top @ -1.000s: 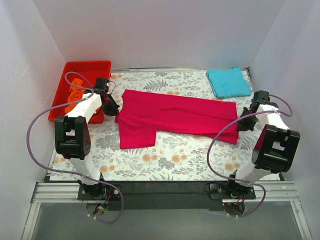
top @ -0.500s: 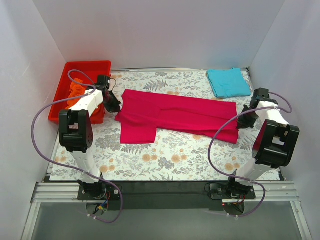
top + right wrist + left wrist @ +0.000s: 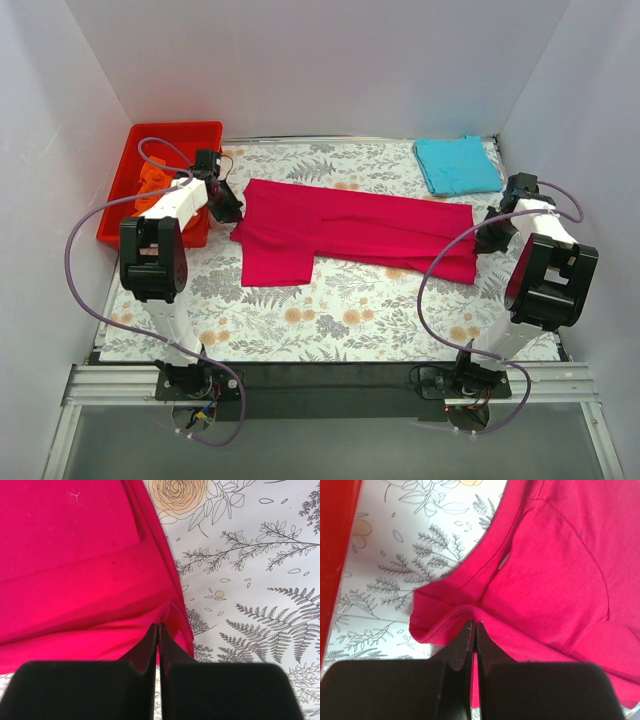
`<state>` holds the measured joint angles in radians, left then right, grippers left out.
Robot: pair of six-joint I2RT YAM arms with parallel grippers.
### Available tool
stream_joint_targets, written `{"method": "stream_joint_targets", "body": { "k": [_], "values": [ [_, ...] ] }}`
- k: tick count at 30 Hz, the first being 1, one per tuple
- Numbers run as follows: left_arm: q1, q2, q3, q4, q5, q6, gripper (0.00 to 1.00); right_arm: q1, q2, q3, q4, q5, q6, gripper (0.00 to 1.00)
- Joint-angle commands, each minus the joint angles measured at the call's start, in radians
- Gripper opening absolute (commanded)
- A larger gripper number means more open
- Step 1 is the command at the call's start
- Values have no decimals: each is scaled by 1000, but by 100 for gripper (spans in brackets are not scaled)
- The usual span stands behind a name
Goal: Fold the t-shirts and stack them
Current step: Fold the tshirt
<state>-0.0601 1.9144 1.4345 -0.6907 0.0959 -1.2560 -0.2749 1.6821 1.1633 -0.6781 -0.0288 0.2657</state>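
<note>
A crimson-pink t-shirt [image 3: 350, 225] lies stretched across the middle of the floral table, one sleeve hanging toward the front left. My left gripper [image 3: 232, 212] is shut on its collar-end edge [image 3: 470, 615], the cloth puckered at the fingertips. My right gripper [image 3: 484, 240] is shut on the hem end [image 3: 165, 610], which bunches up there. A folded turquoise t-shirt [image 3: 457, 164] rests at the back right. An orange t-shirt [image 3: 151, 180] lies crumpled inside the red bin.
The red plastic bin [image 3: 170, 135] stands at the back left, close beside my left arm; its wall [image 3: 332, 565] fills the left of the left wrist view. White walls enclose the table on three sides.
Both grippers, still shut on the shirt's ends, have drawn slightly toward the back, and the shirt lies a little straighter.
</note>
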Motion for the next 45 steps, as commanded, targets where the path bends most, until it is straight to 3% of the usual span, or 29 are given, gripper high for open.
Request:
{"method": "stream_joint_targets", "body": {
  "k": [1, 16, 22, 23, 24, 27, 34, 40, 45],
  "values": [
    [6, 8, 33, 31, 14, 23, 0, -6, 7, 53, 28, 24, 0, 1],
    [-9, 21, -3, 68, -19, 33, 0, 3, 71, 82, 71, -16, -25, 7],
    [-9, 8, 4, 82, -15, 20, 1, 3, 84, 102, 83, -22, -17, 36],
    [-9, 2, 7, 85, -1, 20, 6, 3, 74, 104, 81, -22, -17, 42],
    [-9, -15, 10, 85, 1, 20, 20, 3, 65, 105, 80, -23, -19, 45],
    [-10, -79, -5, 91, 7, 13, 40, 3, 13, 67, 78, -25, -20, 53],
    [-10, -271, -183, 100, -48, -20, 71, -21, -156, -129, 81, -45, 27, 61],
    [-10, -342, -363, 158, -70, -65, 71, -56, -315, -272, 130, -117, 92, 64],
    [-10, -331, -417, 247, -84, -97, 59, -98, -366, -375, 170, -149, 122, 61]
  ]
}}
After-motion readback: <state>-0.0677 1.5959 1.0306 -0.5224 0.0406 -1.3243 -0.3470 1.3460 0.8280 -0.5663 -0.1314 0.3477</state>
